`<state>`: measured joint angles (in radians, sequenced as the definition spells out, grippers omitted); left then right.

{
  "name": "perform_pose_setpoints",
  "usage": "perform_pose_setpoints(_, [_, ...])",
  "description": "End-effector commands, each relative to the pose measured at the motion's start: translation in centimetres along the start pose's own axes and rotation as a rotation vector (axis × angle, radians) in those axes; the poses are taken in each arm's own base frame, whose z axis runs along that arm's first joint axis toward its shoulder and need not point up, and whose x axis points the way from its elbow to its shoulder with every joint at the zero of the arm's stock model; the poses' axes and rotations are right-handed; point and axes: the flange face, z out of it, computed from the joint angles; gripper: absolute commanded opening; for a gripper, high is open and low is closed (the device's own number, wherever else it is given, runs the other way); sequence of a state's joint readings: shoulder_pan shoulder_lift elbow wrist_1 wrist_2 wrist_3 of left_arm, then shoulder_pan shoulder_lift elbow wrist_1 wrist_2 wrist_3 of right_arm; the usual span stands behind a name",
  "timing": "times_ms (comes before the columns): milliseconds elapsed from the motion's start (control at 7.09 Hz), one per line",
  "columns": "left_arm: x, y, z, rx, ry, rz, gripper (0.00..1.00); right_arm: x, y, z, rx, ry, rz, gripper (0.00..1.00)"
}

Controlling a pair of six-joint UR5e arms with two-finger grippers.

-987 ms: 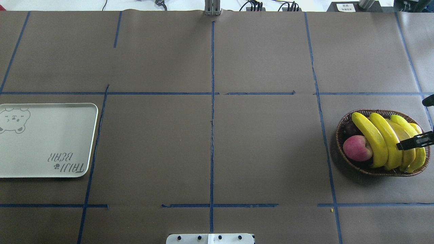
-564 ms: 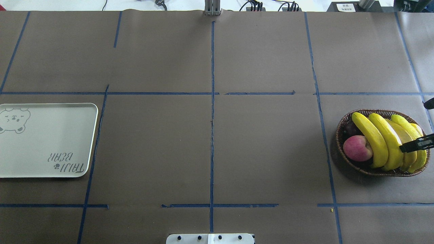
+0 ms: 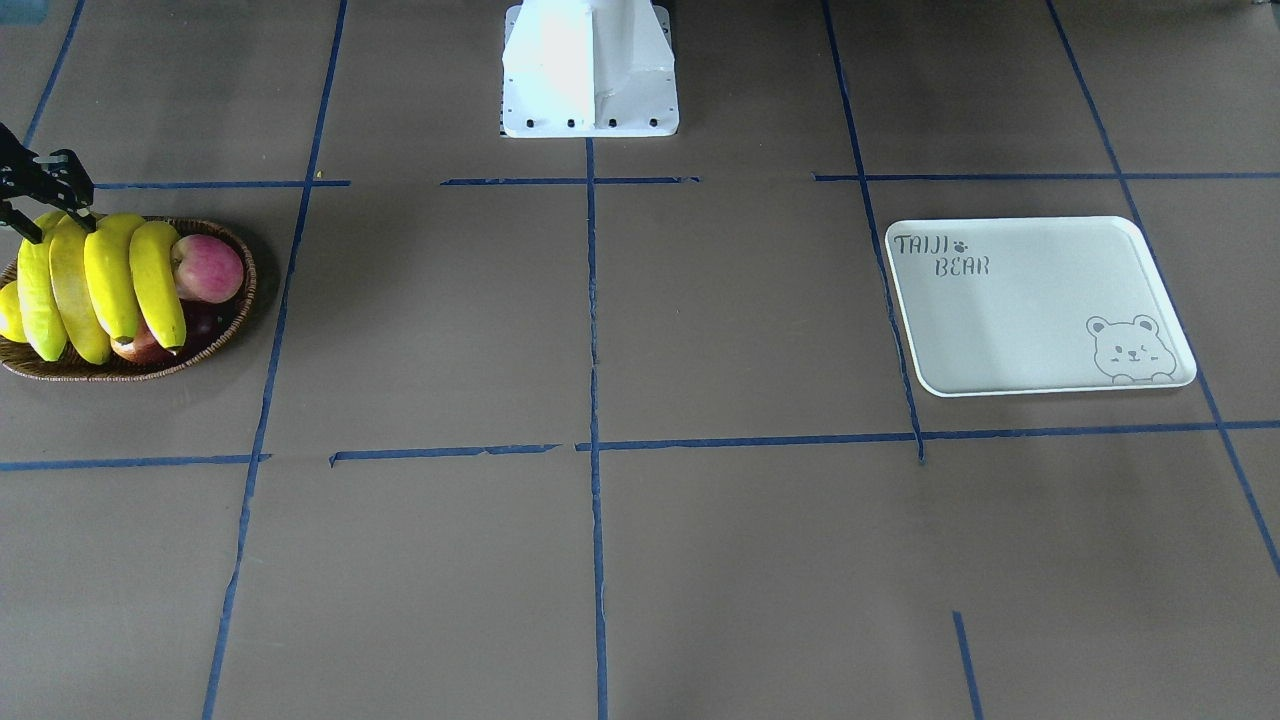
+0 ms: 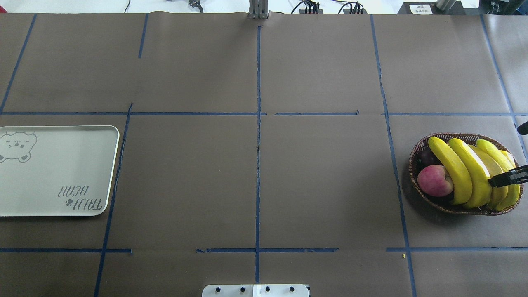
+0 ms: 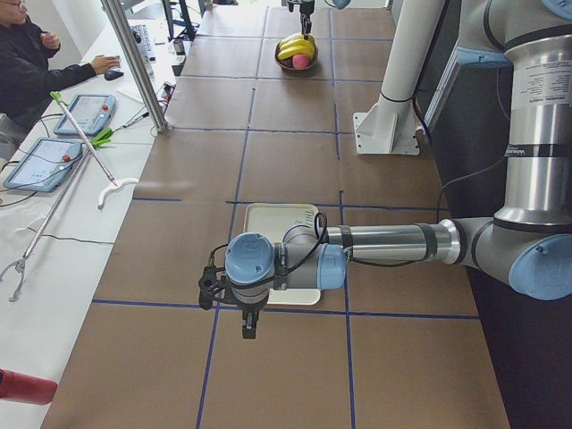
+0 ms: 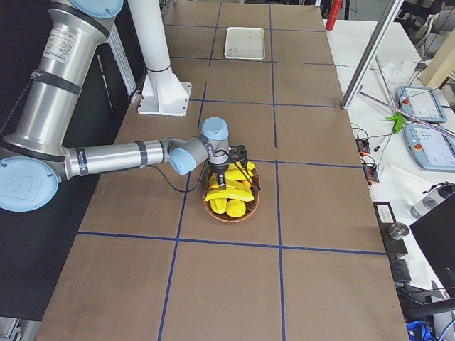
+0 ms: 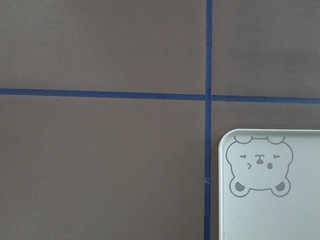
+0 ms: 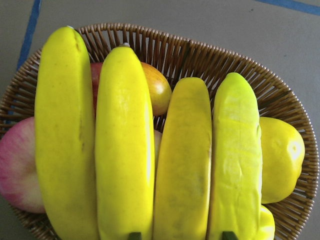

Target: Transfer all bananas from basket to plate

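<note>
Over the basket (image 4: 412, 165), our right gripper (image 3: 64, 230) gapes astride a banana (image 8: 182, 160). Whether our left gripper (image 5: 234, 311) is clenched, we cannot tell.

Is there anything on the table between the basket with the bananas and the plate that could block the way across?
Nothing visible does. Between the basket holding the bananas and the plate, the table shows only its brown covering and flat blue tape lines. The plate's surface is bare.
</note>
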<state>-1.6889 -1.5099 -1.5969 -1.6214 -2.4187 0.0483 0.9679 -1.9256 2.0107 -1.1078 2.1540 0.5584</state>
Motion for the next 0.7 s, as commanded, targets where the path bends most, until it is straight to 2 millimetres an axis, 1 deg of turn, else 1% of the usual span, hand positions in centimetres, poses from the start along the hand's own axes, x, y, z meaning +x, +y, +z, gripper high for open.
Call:
perform_pose_setpoints(0, [0.1, -0.2, -0.1, 0.002, -0.001, 0.001, 1.0, -0.8, -0.4, -0.7, 0.011, -0.018, -0.01, 0.61])
perform_pose_setpoints(141, [0.1, -0.3, -0.1, 0.002, -0.001, 0.001, 1.0, -1.5, -0.6, -1.1, 0.017, -0.036, -0.018, 0.61])
perform_pose_setpoints(282, [0.1, -0.3, -0.1, 0.002, -0.001, 0.001, 1.0, -2.1, -1.4, -1.1, 0.024, -0.047, -0.022, 0.61])
perform_pose_setpoints(564, [0.0, -0.3, 0.0, 0.001, -0.001, 0.002, 1.0, -2.5, -2.3, -0.8, 0.03, -0.049, -0.023, 0.61])
